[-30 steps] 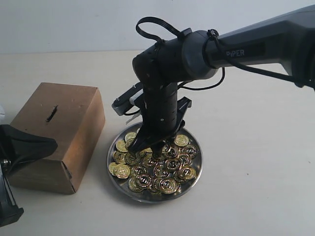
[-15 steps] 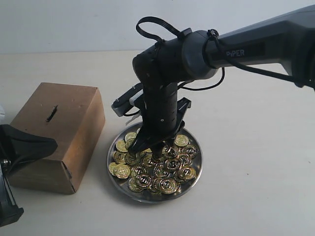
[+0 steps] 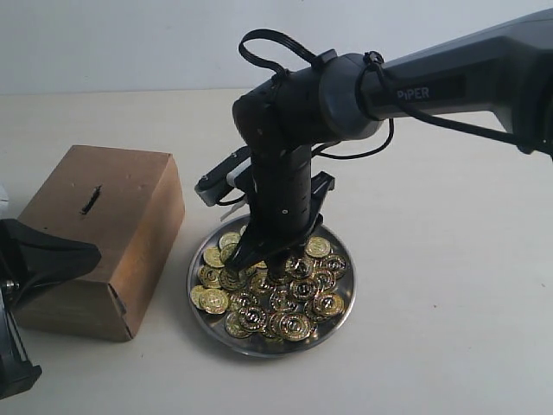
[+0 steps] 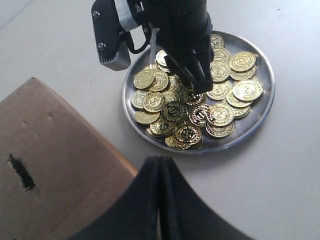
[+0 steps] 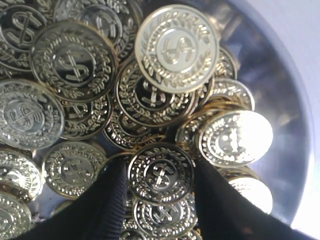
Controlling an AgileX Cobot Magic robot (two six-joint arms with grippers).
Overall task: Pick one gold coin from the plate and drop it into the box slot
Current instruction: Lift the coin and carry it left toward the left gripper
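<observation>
The silver plate (image 3: pixel 335 318) holds a heap of gold coins (image 3: pixel 281 298) to the right of the brown box (image 3: pixel 130 220), whose dark slot (image 3: pixel 91 200) is in its top face. My right gripper (image 3: pixel 263 266) points straight down into the heap. In the right wrist view its two black fingers (image 5: pixel 112 200) press the opposite edges of one gold coin (image 5: pixel 161 170), which still lies among the others. My left gripper (image 4: pixel 160 165) is shut and empty, raised beside the box (image 4: pixel 55 145) and short of the plate (image 4: pixel 262 107). The slot (image 4: pixel 21 172) shows there too.
The right arm's dark wrist and cable loop (image 3: pixel 276 43) rise over the plate's far side. The beige table (image 3: pixel 432 285) spreads to the right and front of the plate. The left arm's black body (image 3: pixel 17 363) fills the lower left corner.
Almost nothing has moved; the right gripper stays down in the coin heap and the left arm is still.
</observation>
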